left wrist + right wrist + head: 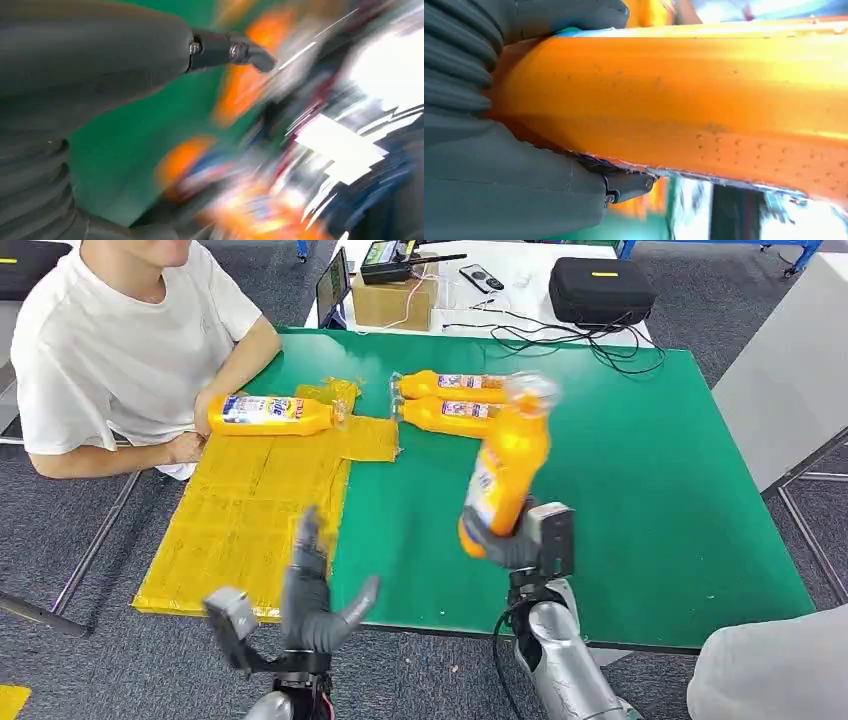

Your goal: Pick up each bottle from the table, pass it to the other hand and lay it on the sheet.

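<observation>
Our right hand [505, 545] wraps its fingers [549, 15] around the lower end of an orange bottle [503, 472], held tilted above the green bench [640, 490]. Our left hand [310, 600] has its fingers [305, 540] spread, holding nothing, beside the yellow sheet [250, 510], where another bottle [268, 414] lies.

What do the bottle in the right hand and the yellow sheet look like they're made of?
Bottle held by the right hand: probably glossy orange plastic, judging by its smooth sheen in the right wrist view, with a printed label.
Sheet: seems thin, soft yellow plastic or foam; it lies flat with faint creases. Hard to be sure.
</observation>
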You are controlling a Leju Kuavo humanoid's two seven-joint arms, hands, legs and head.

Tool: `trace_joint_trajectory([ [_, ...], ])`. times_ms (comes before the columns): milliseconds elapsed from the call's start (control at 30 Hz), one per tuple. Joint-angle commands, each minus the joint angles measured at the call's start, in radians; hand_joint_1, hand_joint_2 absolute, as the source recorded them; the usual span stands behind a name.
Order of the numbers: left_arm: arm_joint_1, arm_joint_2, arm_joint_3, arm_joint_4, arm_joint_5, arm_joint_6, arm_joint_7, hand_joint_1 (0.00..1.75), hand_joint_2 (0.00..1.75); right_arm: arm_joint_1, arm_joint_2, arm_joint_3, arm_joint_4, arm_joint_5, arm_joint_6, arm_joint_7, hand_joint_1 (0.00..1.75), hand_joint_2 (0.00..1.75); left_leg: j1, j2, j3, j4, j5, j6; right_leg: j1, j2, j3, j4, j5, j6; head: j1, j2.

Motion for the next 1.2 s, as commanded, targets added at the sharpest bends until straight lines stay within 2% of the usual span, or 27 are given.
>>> trace_joint_trajectory([
  [33,-0.046,0.034,-0.051,0.144,-0.065,-0.042,-0.081,0.0,1.75,-0.062,-0.048,0.086,-0.091,0.025,0.129,0.043,1.75,1.75,0.0,0.001,0.003,-0.001,0.0,-0.001,0.0,0.0,0.003,-0.001,0.0,-0.002,0.0,0.0],
  [67,-0.048,0.025,-0.037,0.102,-0.124,-0.038,-0.089,0.0,1.75,-0.082,-0.091,0.233,-0.003,0.089,0.288,0.079,1.75,1.75,0.001,0.001,0.005,-0.001,-0.001,-0.002,0.001,0.0,0.005,-0.001,-0.001,-0.003,0.0,0.0],
  [100,-0.05,0.021,-0.031,0.091,-0.12,-0.073,-0.059,0.0,1.75,-0.097,-0.114,0.311,0.056,0.169,0.32,0.04,1.75,1.75,0.001,0.001,0.006,0.0,-0.002,-0.002,0.002,0.0,0.006,-0.001,-0.001,-0.004,0.0,0.0],
  [133,-0.056,0.01,-0.02,0.096,-0.14,-0.074,-0.061,0.0,1.75,-0.104,-0.104,0.36,0.106,0.195,0.345,0.023,1.75,1.75,0.001,0.002,0.004,0.0,-0.001,-0.001,0.001,0.001,0.004,-0.001,-0.001,-0.003,0.0,0.0],
  [167,-0.062,-0.011,0.024,0.087,-0.05,-0.123,-0.013,0.0,1.75,-0.099,-0.11,0.484,0.125,0.231,0.407,-0.002,1.75,1.75,0.001,0.007,0.003,0.0,-0.001,-0.002,0.001,0.005,0.0,-0.001,0.001,-0.003,-0.001,0.0],
  [233,-0.062,-0.011,0.024,0.087,-0.05,-0.123,-0.013,0.0,1.75,-0.099,-0.11,0.484,0.125,0.231,0.407,-0.002,1.75,1.75,0.002,0.005,0.005,-0.002,-0.001,-0.002,0.002,0.002,0.003,-0.002,0.0,-0.003,0.0,0.0],
  [300,-0.06,-0.01,0.023,0.082,-0.05,-0.123,-0.013,0.0,1.75,-0.101,-0.114,0.481,0.124,0.228,0.409,-0.005,1.75,1.75,0.002,0.001,0.0,0.0,0.0,-0.001,0.002,0.0,0.0,-0.001,0.0,-0.001,0.0,0.0],
  [500,-0.055,-0.014,0.029,0.08,-0.048,-0.114,-0.018,0.0,1.75,-0.103,-0.115,0.48,0.121,0.228,0.409,-0.005,1.75,1.75,0.001,0.001,0.002,-0.001,-0.001,-0.001,0.002,0.0,0.001,-0.001,0.0,-0.002,-0.001,0.0],
  [567,-0.056,-0.026,0.044,0.052,-0.109,-0.011,-0.11,0.0,1.75,-0.087,-0.099,0.469,0.115,0.212,0.4,0.004,1.75,1.75,0.002,0.001,0.001,0.0,-0.001,-0.001,0.002,-0.002,0.0,-0.001,0.0,-0.002,0.0,0.0],
  [600,-0.065,-0.018,0.033,0.044,-0.117,-0.003,-0.105,0.0,1.75,-0.086,-0.095,0.479,0.117,0.213,0.398,0.006,1.75,1.75,0.001,0.0,0.0,0.0,0.0,-0.001,0.001,-0.002,-0.001,-0.001,0.0,-0.002,0.0,0.0],
  [667,-0.068,-0.002,0.024,0.047,-0.057,-0.042,-0.006,0.0,1.75,-0.093,-0.092,0.502,0.132,0.238,0.382,0.015,1.75,1.75,0.002,0.001,0.003,0.0,-0.002,-0.002,0.003,-0.001,0.002,-0.001,-0.001,-0.003,0.0,0.0],
  [733,-0.065,-0.005,0.027,0.036,-0.045,-0.048,-0.021,0.0,1.75,-0.108,-0.078,0.515,0.153,0.237,0.377,0.015,1.75,1.75,0.001,0.001,0.001,-0.001,0.0,-0.001,0.001,0.0,0.0,0.0,0.0,-0.002,0.0,0.0],
  [767,-0.066,-0.001,0.022,0.022,-0.05,-0.051,-0.033,0.0,1.75,-0.115,-0.075,0.519,0.164,0.234,0.377,0.014,1.75,1.75,0.002,0.002,0.005,0.0,-0.003,-0.002,0.003,0.0,0.005,-0.001,-0.002,-0.004,0.0,0.0],
  [800,-0.068,-0.002,0.021,0.018,-0.044,-0.053,-0.029,0.0,1.75,-0.121,-0.075,0.522,0.172,0.234,0.376,0.014,1.75,1.75,0.001,0.002,0.0,0.0,0.0,-0.001,0.001,0.001,-0.001,0.0,0.0,-0.002,-0.001,0.0],
  [867,-0.071,-0.014,0.024,0.021,-0.01,-0.056,0.015,0.0,1.75,-0.141,-0.079,0.536,0.206,0.239,0.373,0.024,1.75,1.75,0.001,0.002,-0.001,0.0,0.0,-0.001,0.001,0.0,-0.002,0.0,0.0,-0.001,0.0,0.0],
  [900,-0.065,-0.029,0.035,0.032,0.005,-0.038,0.053,0.0,1.75,-0.143,-0.075,0.532,0.22,0.237,0.372,0.028,1.75,1.75,0.002,0.002,0.001,0.0,-0.001,-0.001,0.002,0.0,0.0,0.0,0.0,-0.002,0.0,0.0],
  [1033,-0.11,-0.039,0.048,0.132,-0.042,0.029,0.033,0.0,1.75,-0.181,-0.045,0.544,0.251,0.274,0.315,0.061,1.75,1.75,0.001,0.002,0.001,0.0,0.0,-0.001,0.001,0.0,0.0,0.0,0.0,-0.002,0.0,0.0],
  [1100,-0.112,-0.06,0.077,0.149,-0.011,0.039,0.029,0.33,1.75,-0.196,-0.036,0.558,0.255,0.282,0.317,0.078,1.75,1.75,0.002,0.003,0.001,0.0,-0.001,-0.001,0.002,0.001,0.0,0.0,0.0,-0.003,0.0,0.0],
  [1133,-0.113,-0.065,0.089,0.148,0.008,0.04,0.03,1.29,1.75,-0.198,-0.029,0.567,0.249,0.289,0.314,0.08,1.75,1.75,0.001,0.002,0.001,0.0,0.0,-0.001,0.001,0.0,0.0,0.0,0.0,-0.002,0.0,0.0],
  [1167,-0.114,-0.062,0.086,0.145,0.02,0.027,0.039,1.75,1.75,-0.198,-0.027,0.571,0.245,0.291,0.313,0.085,1.75,1.75,0.002,0.003,0.002,0.0,-0.001,-0.001,0.002,0.0,0.001,0.0,0.0,-0.003,0.0,0.0],
  [1200,-0.115,-0.058,0.082,0.142,0.027,0.017,0.048,1.75,1.75,-0.197,-0.025,0.576,0.241,0.292,0.313,0.085,1.75,1.75,0.002,0.002,0.001,-0.001,0.0,-0.001,0.002,0.0,0.0,-0.001,0.0,-0.002,0.0,0.0],
])
